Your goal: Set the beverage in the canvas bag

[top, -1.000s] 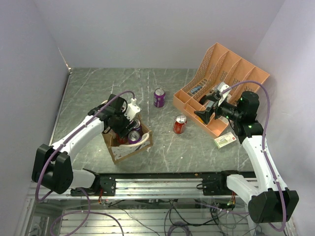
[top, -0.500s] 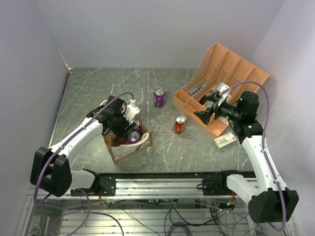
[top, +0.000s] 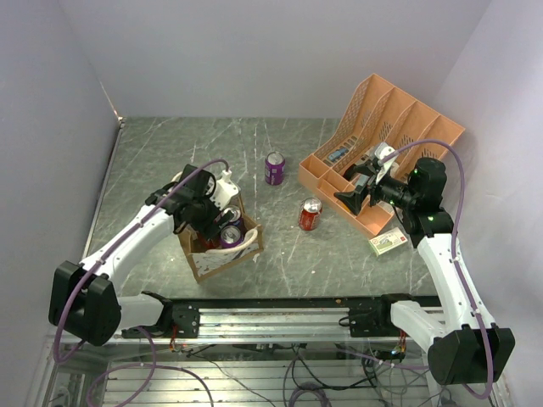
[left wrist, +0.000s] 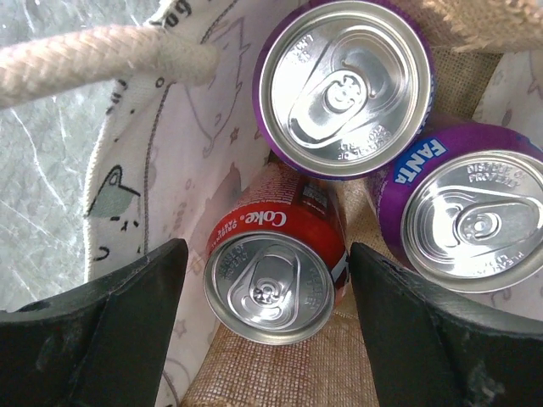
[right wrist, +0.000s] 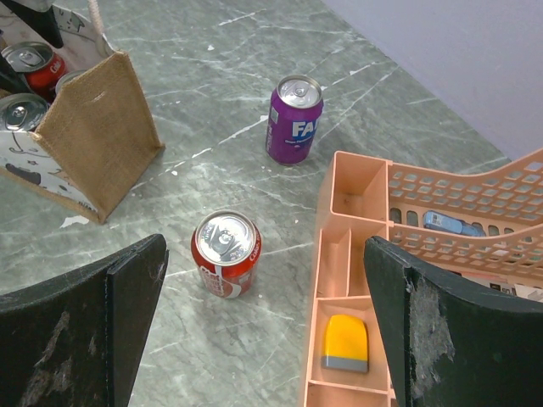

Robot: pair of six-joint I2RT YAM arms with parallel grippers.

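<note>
The canvas bag (top: 222,254) stands at the near left, brown with a white patterned panel (left wrist: 127,170) and a cream rope handle (left wrist: 102,55). It holds a red Coke can (left wrist: 270,284) and two purple Fanta cans (left wrist: 344,85) (left wrist: 475,216). My left gripper (top: 214,219) hangs over the bag's mouth, open (left wrist: 270,263), with a gap on each side of the Coke can. A loose red can (top: 310,214) (right wrist: 225,252) and a loose purple can (top: 274,167) (right wrist: 294,119) stand on the table. My right gripper (top: 348,199) is open and empty (right wrist: 265,259) above the front of the orange file organizer.
The orange plastic file organizer (top: 382,136) (right wrist: 356,195) lies at the back right, with a yellow and grey item (right wrist: 346,342) in a front compartment. A small green and white box (top: 388,242) lies near the right arm. The bag also shows in the right wrist view (right wrist: 97,136).
My left arm has barely moved over the bag. The right arm and the loose cans have not moved.
</note>
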